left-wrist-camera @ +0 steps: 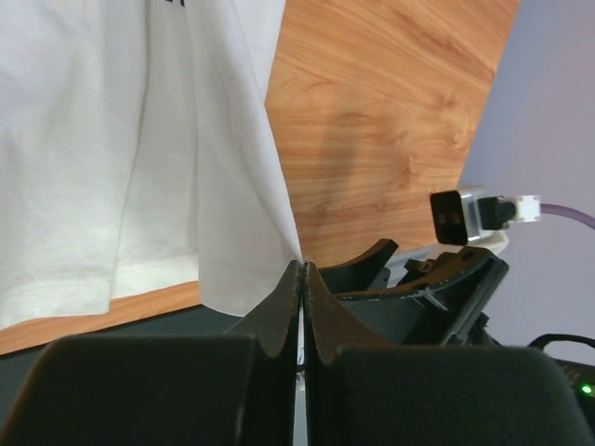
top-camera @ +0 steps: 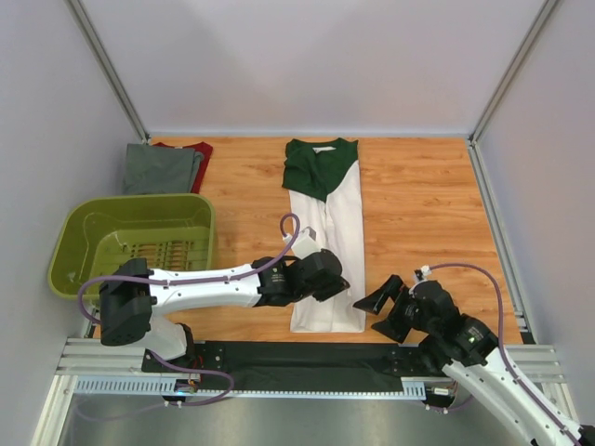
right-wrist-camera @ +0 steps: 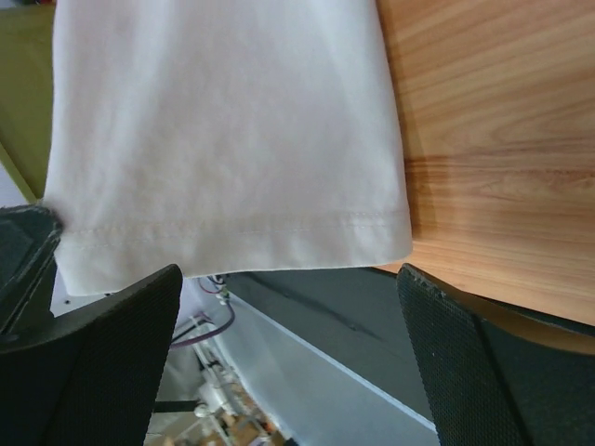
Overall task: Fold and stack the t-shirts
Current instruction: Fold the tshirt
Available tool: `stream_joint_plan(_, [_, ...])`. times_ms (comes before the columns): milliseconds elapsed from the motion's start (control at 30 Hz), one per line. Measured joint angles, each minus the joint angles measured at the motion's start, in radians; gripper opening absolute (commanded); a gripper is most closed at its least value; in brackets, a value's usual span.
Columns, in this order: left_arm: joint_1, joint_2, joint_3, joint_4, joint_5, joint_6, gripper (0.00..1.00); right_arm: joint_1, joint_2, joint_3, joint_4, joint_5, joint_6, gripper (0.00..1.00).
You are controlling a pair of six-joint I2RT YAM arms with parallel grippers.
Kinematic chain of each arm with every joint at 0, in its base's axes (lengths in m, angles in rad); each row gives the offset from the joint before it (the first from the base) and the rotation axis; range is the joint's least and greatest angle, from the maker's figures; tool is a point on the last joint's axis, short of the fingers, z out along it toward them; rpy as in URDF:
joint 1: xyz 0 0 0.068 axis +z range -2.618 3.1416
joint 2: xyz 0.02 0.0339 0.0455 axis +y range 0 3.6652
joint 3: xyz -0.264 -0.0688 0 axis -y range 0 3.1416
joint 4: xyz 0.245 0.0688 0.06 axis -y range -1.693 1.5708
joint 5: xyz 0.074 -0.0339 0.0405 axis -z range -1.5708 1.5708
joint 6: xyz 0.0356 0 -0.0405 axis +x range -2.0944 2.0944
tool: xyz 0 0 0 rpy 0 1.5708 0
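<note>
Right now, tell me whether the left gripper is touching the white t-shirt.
Touching. In the left wrist view the left gripper, jaws shut, pinches an edge of the white t-shirt at its fingertips.

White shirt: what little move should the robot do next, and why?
Probably move the right claw onto the near hem of the shirt and shut it. The left claw is shut on the shirt's edge, while the right claw stands open beside the hem, holding nothing. Both likely need a grip to fold it.

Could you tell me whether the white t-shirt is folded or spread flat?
Partly folded: the white t-shirt lies as a narrow lengthwise strip, sides folded in, no sleeves showing, not yet folded crosswise.
</note>
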Motion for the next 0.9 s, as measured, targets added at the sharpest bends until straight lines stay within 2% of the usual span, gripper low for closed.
stream_joint_plan(200, [-0.002, -0.025, -0.019, 0.008, -0.012, -0.005, 0.0, 0.0, -0.14, -0.092, -0.003, -0.027, 0.201, 1.0])
stream_joint_plan(333, [-0.002, -0.043, -0.033, 0.01, -0.015, -0.005, 0.0, 0.0, -0.164, -0.09, 0.032, -0.032, 0.209, 0.97])
stream_joint_plan(467, [-0.002, -0.044, -0.033, 0.014, -0.013, -0.005, 0.0, 0.0, -0.085, -0.048, -0.029, -0.016, 0.095, 0.95])
stream_joint_plan(633, [-0.002, -0.043, -0.033, 0.016, -0.011, -0.009, 0.0, 0.0, 0.082, 0.116, -0.124, 0.045, -0.136, 0.9])
stream_joint_plan(700, [-0.002, -0.043, -0.033, 0.016, -0.011, -0.01, 0.0, 0.0, 0.119, 0.17, -0.13, 0.071, -0.224, 0.91])
stream_joint_plan(733, [-0.002, -0.043, -0.033, 0.016, -0.012, -0.011, 0.0, 0.0, 0.122, 0.188, -0.129, 0.079, -0.27, 0.97])
stream_joint_plan(900, [-0.002, -0.031, -0.033, 0.015, -0.012, -0.013, 0.0, 0.001, 0.005, 0.201, -0.126, 0.08, -0.429, 1.0])
